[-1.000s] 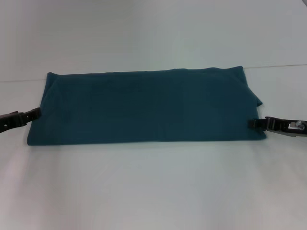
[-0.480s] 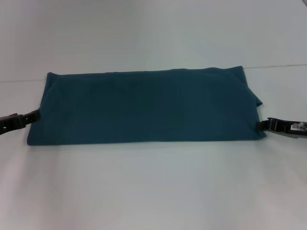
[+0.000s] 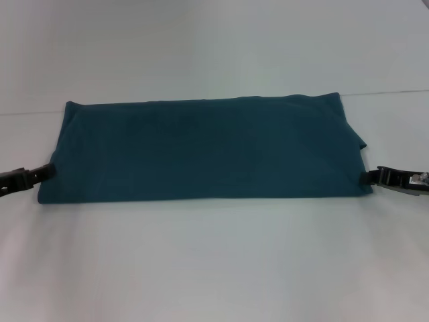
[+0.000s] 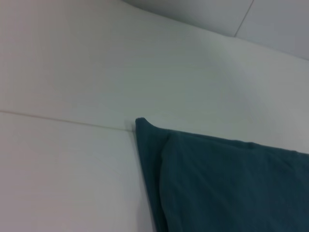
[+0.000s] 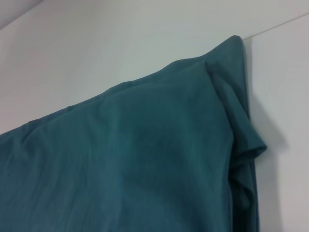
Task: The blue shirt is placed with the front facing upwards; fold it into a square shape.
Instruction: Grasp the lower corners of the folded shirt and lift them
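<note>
The blue shirt (image 3: 201, 151) lies on the white table as a long, flat rectangle, plain teal side up, with no print showing. A small flap of cloth sticks out at its right end. My left gripper (image 3: 47, 171) sits low at the shirt's left edge, near the front corner. My right gripper (image 3: 369, 176) is closed on the right edge near the front corner. The left wrist view shows a folded corner of the shirt (image 4: 231, 188). In the right wrist view, the shirt's (image 5: 135, 164) bunched right end fills most of the picture.
The white table (image 3: 214, 261) spreads wide in front of and behind the shirt. A thin seam line (image 3: 389, 92) runs across the table at the shirt's far edge.
Both grippers have slid along the table. The left one drew slightly nearer, and the right one drew slightly right, still at the shirt's edge. The shirt stayed still.
</note>
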Controlling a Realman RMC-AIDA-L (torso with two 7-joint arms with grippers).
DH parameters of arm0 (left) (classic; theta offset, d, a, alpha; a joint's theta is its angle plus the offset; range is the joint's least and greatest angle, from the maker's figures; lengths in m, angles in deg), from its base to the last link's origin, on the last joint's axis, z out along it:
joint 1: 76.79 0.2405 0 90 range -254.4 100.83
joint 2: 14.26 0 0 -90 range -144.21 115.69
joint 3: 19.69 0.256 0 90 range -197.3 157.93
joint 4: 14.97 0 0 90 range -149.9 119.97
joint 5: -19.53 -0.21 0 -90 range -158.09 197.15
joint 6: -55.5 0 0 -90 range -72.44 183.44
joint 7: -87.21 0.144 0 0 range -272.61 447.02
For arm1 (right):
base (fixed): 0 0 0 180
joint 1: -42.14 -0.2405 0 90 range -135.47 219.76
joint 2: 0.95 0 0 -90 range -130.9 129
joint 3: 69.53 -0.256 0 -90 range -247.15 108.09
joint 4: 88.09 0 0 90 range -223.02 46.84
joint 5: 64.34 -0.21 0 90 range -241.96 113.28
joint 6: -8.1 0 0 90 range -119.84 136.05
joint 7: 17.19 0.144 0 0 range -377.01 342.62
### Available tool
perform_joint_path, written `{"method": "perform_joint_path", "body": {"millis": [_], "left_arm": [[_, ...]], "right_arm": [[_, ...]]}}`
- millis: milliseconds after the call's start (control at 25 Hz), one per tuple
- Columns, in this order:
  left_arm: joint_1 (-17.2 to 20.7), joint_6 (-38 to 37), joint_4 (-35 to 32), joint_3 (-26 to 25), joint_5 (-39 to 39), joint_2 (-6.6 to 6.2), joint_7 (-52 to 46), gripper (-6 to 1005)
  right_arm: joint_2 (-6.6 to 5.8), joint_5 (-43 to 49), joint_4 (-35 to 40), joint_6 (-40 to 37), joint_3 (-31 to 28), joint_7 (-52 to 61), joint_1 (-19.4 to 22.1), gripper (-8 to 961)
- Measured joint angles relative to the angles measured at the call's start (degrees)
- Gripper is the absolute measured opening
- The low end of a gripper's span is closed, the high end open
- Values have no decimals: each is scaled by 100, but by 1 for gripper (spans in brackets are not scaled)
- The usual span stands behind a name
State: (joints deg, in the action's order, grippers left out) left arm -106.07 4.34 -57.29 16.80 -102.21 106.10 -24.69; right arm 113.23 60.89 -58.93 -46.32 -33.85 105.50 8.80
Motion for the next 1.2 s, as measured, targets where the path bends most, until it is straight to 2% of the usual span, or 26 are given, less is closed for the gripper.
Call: {"method": "perform_joint_path", "body": {"millis": [560,1200], "left_arm": [[-4,234,240,43,-148,62,102,724],[-159,394,414,120,-149,68,176,720]], "right_arm": [[3,1,22,-39,2,-7,13,21],[-17,-13,37,-88,-6,-17,78,29]]}}
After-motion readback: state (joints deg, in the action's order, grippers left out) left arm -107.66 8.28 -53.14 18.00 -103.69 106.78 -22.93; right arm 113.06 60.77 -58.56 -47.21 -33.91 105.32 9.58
